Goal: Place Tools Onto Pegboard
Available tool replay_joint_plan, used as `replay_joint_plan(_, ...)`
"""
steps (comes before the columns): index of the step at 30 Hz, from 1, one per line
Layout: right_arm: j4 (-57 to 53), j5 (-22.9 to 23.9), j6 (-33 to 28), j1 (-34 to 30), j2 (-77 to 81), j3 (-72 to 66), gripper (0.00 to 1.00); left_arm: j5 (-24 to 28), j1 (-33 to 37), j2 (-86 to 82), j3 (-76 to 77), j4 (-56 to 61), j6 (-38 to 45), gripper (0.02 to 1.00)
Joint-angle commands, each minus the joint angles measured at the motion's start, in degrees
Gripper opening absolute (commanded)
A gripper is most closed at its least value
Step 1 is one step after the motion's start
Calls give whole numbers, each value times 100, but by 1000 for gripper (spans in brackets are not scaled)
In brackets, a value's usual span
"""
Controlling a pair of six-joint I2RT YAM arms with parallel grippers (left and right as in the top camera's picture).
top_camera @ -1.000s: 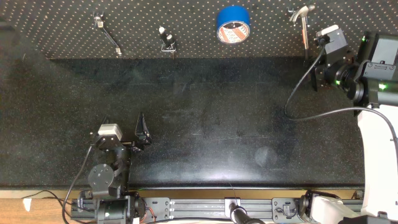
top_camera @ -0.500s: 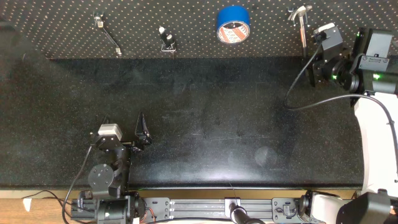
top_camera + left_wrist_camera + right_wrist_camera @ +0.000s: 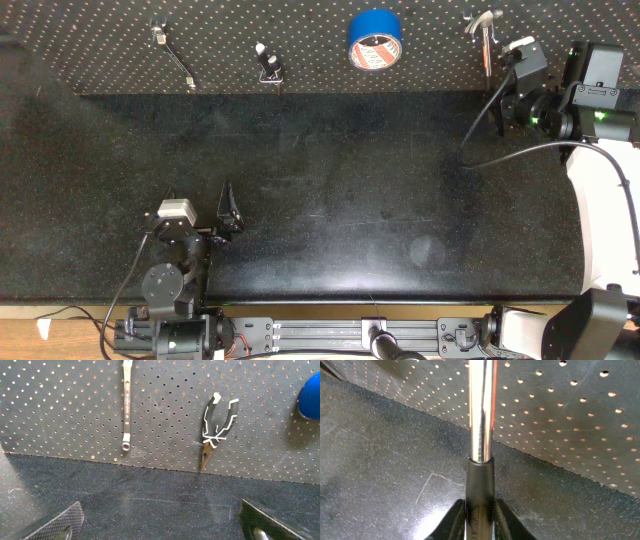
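Observation:
A hammer (image 3: 484,32) with a chrome shaft (image 3: 481,410) and black handle (image 3: 480,495) stands against the pegboard (image 3: 300,25) at the far right. My right gripper (image 3: 497,82) is shut on the handle, one finger on each side (image 3: 480,520). A wrench (image 3: 172,55) (image 3: 126,405), black-handled pliers (image 3: 268,65) (image 3: 216,427) with white trim and a blue tape roll (image 3: 375,40) (image 3: 311,390) hang on the board. My left gripper (image 3: 228,212) (image 3: 160,527) rests open near the table's front left, facing the board with nothing between its fingers.
The black table mat (image 3: 350,190) stretches between the pegboard and the arm bases. A black cable (image 3: 480,135) loops from the right wrist over the mat's right side.
The right gripper has shifted slightly up toward the pegboard with the hammer in it. The left arm has kept still.

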Motion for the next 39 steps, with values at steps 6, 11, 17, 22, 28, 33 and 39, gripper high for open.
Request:
replay_joint_plan(6,4,-28,28,24,46,9,524,42,-28,-55,-9,-44,70,996)
replay_joint_plan(11,-50,-22,24,22,-170,9,982,42,-28,-55,-9,-44,70,996)
replay_joint_plan(17,621,662,26,7,-1003,-1134,987,42,-28,-55,-9,-44,70,996)
replay_joint_plan(22,2905,442,1008,17,-2271,-3311,989,42,-28,-55,-9,-44,70,996)
replay_joint_plan(28,4350,251,1663,57,-3757,-5097,991,42,-28,-55,-9,-44,70,998)
replay_joint_plan(33,5031,254,1829,201,-4951,-6137,991,42,-28,-55,-9,-44,70,996)
replay_joint_plan(39,5093,275,1829,391,-5855,-6605,991,42,-28,-55,-9,-44,70,996)
